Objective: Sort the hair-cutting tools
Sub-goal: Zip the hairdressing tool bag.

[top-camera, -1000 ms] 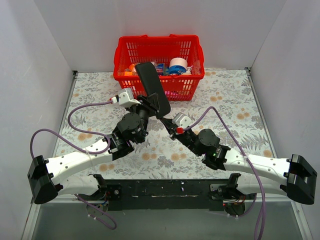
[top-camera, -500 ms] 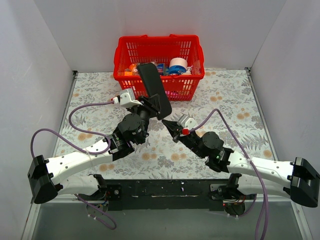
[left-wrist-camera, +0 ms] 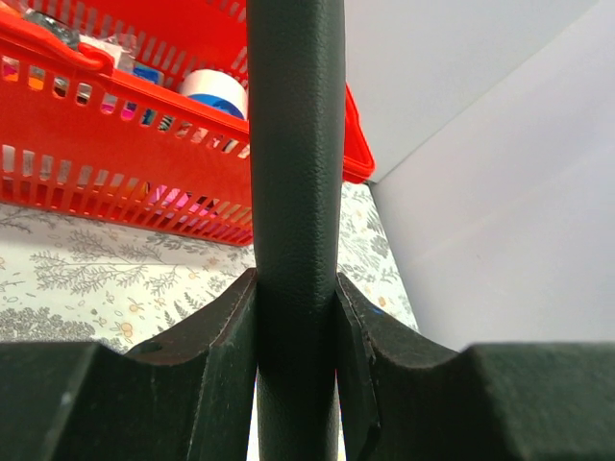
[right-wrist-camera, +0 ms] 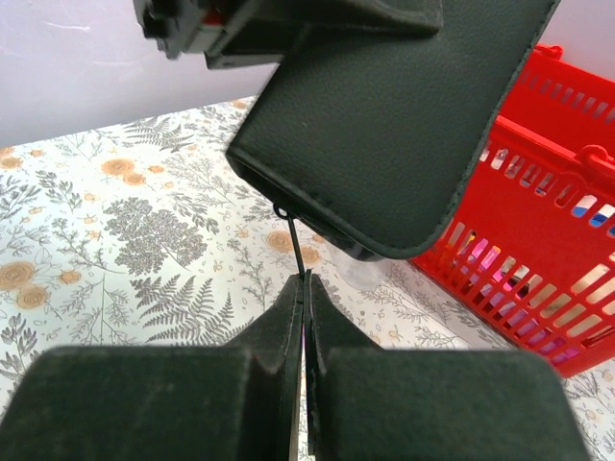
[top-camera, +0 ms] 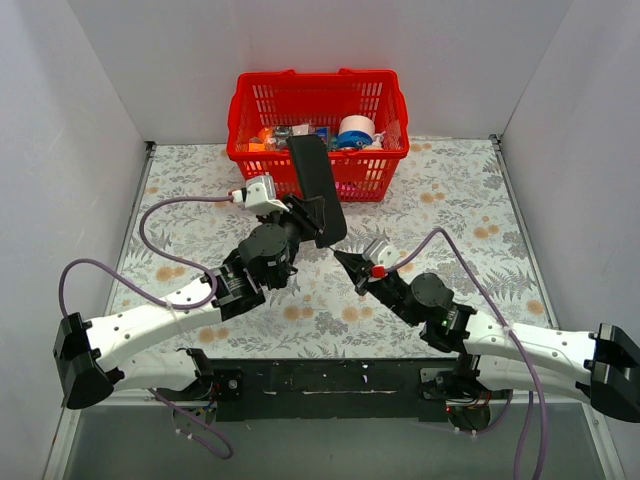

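A large flat black pouch (top-camera: 316, 186) stands upright above the table, and my left gripper (top-camera: 306, 216) is shut on its lower part. In the left wrist view the pouch (left-wrist-camera: 296, 173) fills the gap between both fingers (left-wrist-camera: 221, 327). My right gripper (top-camera: 341, 259) sits just below and to the right of the pouch's lower corner. It is shut on a thin black zipper pull (right-wrist-camera: 296, 242) that hangs from the pouch (right-wrist-camera: 384, 115). The hair-cutting tools are out of view.
A red plastic basket (top-camera: 300, 79) with tape rolls and small items stands at the back centre against the wall, just behind the pouch. Grey walls close the floral table (top-camera: 450, 215) on the left, right and back. The basket (right-wrist-camera: 538, 259) lies further back than the right gripper.
My right arm has drawn back toward the near edge and to the right, jaws staying shut. The left arm has shifted the pouch slightly to the right.
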Motion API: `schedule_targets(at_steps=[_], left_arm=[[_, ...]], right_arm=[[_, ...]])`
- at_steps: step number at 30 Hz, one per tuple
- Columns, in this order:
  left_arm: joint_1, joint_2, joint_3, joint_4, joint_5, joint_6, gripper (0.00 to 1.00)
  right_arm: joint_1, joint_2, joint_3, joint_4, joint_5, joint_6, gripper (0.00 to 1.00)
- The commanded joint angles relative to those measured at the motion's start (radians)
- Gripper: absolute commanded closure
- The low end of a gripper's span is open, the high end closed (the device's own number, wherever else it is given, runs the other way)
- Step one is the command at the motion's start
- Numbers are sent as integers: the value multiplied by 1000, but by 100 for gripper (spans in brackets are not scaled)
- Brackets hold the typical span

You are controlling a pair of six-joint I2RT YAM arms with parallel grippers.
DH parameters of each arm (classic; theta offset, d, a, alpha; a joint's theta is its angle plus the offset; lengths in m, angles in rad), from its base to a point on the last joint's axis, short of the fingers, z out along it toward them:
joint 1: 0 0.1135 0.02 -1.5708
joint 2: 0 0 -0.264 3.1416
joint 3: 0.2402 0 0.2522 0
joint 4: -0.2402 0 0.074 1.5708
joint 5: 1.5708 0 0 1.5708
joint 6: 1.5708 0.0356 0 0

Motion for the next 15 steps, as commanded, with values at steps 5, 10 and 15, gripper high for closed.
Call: schedule_targets(at_steps=[5, 10, 15], left_arm=[[3, -154, 70, -108, 145, -94, 100], [5, -191, 73, -179, 229, -147, 100], [3, -226, 67, -289, 281, -172, 100]], right_arm=[[4, -85, -45, -95, 51, 10, 99], [4, -160, -74, -156, 63, 20, 99], [4, -236, -85, -225, 60, 33, 99]])
